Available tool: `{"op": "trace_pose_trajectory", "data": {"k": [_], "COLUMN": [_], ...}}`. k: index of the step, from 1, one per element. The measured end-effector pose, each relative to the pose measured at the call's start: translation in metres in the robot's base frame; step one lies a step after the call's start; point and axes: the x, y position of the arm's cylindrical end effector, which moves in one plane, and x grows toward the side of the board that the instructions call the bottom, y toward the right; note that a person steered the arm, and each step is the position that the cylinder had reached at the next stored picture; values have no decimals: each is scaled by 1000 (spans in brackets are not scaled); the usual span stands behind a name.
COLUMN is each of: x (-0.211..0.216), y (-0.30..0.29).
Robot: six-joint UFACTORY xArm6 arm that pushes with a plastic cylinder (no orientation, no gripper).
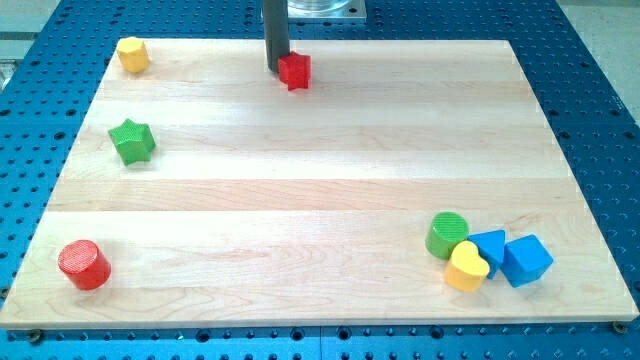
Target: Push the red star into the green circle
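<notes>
Contact made at the top edge, push toward the green circle not yet underway by the look of it.

Camera view: your tip (277, 69) sits touching or just beside the left side of the red star (295, 71), near the board's (300, 200) top edge. It is a bare rod, nothing to open or close, clamped on nothing. The green circle (447, 235) lies well apart, lower right, touching a yellow block (466, 266) with two blue blocks (490, 248) (526, 260) beside it. You need a long diagonal push down and right, so the tip likely wants to shift to the star's upper left first. Green star (132, 141), red cylinder (84, 265) and yellow block at top left (132, 54) stay out of the path.
</notes>
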Motion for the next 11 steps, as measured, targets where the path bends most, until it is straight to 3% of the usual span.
{"op": "trace_pose_trajectory", "data": {"k": [2, 4, 7, 8, 9, 10, 11], "x": [63, 4, 176, 208, 195, 216, 219], "y": [43, 71, 121, 120, 86, 66, 101]}}
